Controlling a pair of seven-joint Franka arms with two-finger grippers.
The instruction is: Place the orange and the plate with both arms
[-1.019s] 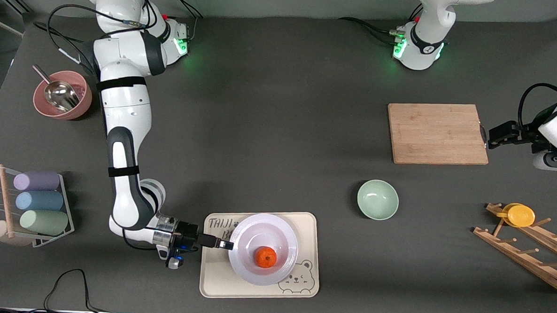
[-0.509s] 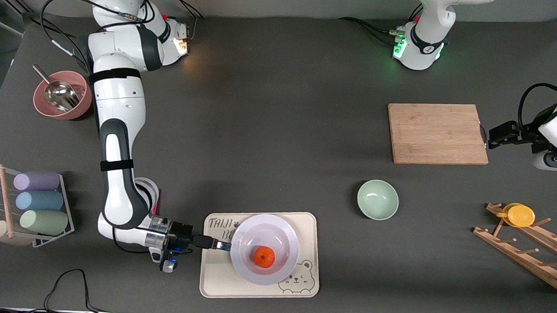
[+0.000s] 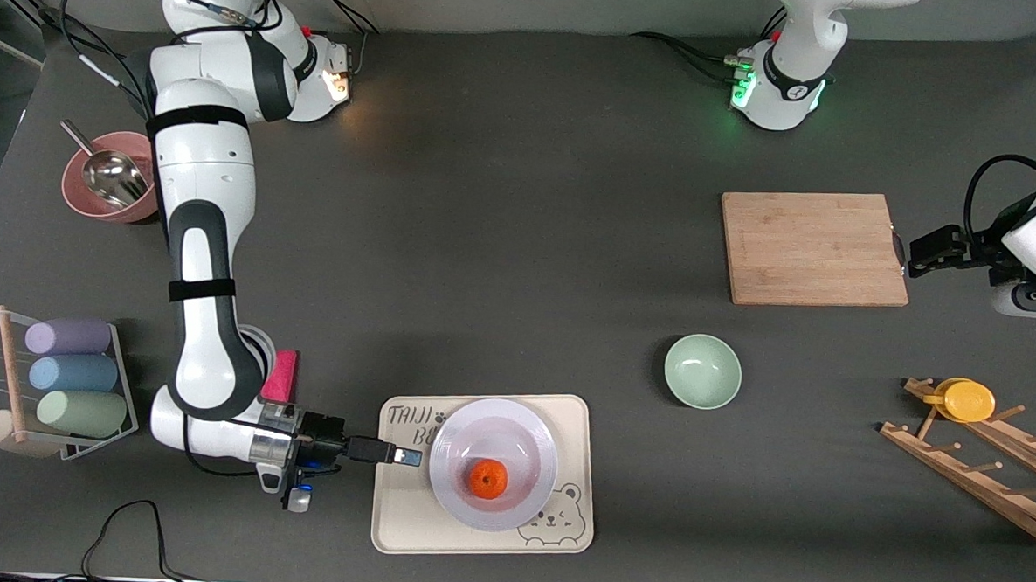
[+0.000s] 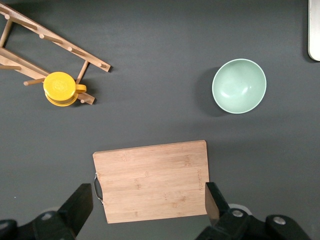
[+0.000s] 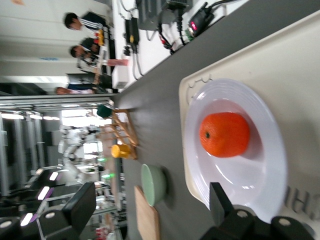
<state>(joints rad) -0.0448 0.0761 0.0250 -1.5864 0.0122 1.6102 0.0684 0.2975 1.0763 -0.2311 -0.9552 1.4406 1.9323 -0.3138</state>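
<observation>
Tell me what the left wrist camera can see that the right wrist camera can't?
Only the left wrist view shows the whole wooden cutting board from above, under the open left gripper.

Only the right wrist view shows the orange sitting in the white plate on the beige tray, with the open right gripper well above the table near the plate's rim.

Both show the green bowl and the yellow cup on the rack.
</observation>
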